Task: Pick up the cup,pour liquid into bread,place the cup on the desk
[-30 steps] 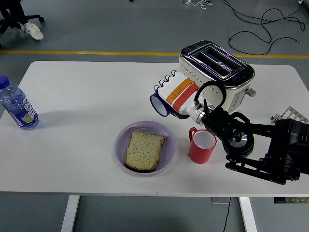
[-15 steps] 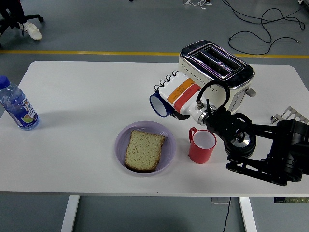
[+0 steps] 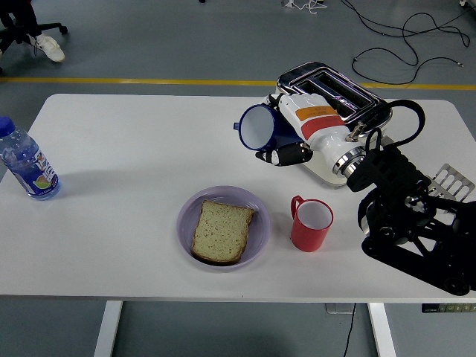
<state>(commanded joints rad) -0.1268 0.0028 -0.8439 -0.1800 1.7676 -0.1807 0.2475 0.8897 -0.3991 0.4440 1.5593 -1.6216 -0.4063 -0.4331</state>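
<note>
right hand (image 3: 297,134) raised, fingers wrapped round blue cup (image 3: 259,128) | cup tipped sideways, mouth facing left | bread (image 3: 220,230) on plate (image 3: 256,217) below-left of hand | red mug (image 3: 311,224) beneath

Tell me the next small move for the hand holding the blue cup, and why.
Probably turn the blue cup upright and lower it to the table. The right hand holds it tipped sideways, raised beside the toaster, away from the bread.
</note>
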